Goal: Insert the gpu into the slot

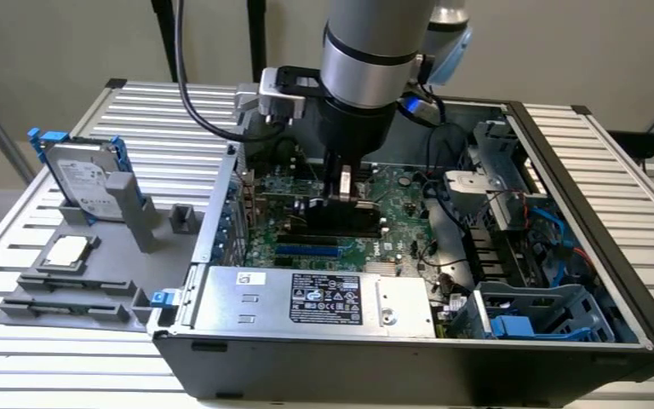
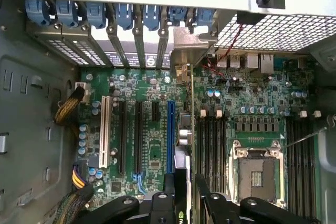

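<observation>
Inside the open computer case, my gripper [image 1: 347, 194] is shut on the gpu [image 1: 329, 220], a thin black card hanging upright under the fingers. In the wrist view the gpu [image 2: 185, 129] shows edge-on, running from my gripper [image 2: 186, 198] out to its metal bracket at the case's rear wall. The slot [image 2: 170, 135], a long bright-blue strip on the green motherboard, lies parallel to the card and just beside it. The exterior view has the slot [image 1: 307, 252] a little nearer than the card. I cannot tell whether the card touches the board.
Black memory strips [image 2: 210, 145] and the square silver CPU socket [image 2: 257, 174] flank the card's other side. A white slot [image 2: 104, 132] lies beyond the blue one. The silver power supply [image 1: 316, 298] fills the case's near edge. A hard drive [image 1: 83, 183] stands outside at the exterior view's left.
</observation>
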`<state>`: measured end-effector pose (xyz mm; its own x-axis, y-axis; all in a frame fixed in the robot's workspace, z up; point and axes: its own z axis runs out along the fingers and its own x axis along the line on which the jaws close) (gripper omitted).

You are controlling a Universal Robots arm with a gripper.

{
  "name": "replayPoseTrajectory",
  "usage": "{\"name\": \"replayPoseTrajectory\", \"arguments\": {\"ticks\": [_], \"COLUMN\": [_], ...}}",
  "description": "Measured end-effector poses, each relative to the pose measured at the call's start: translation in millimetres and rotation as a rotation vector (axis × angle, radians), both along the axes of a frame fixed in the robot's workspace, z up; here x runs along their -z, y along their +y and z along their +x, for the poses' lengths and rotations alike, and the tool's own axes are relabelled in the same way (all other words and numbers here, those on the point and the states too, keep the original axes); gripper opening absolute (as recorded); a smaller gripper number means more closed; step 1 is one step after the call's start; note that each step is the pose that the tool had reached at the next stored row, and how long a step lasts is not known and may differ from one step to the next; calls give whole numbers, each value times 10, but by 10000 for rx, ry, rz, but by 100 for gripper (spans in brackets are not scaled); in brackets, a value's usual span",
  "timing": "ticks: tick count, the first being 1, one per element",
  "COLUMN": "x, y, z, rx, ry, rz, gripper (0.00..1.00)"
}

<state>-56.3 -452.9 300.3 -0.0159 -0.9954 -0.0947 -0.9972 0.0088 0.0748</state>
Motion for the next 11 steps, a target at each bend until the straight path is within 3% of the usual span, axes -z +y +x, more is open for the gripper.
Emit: {"name": "replayPoseTrajectory", "arguments": {"ticks": [5, 11], "x": [61, 89], "y": [-33, -35], "z": [-30, -49], "rx": [112, 149], "ry": [-1, 0], "rz": [-41, -91], "gripper": [26, 26]}}
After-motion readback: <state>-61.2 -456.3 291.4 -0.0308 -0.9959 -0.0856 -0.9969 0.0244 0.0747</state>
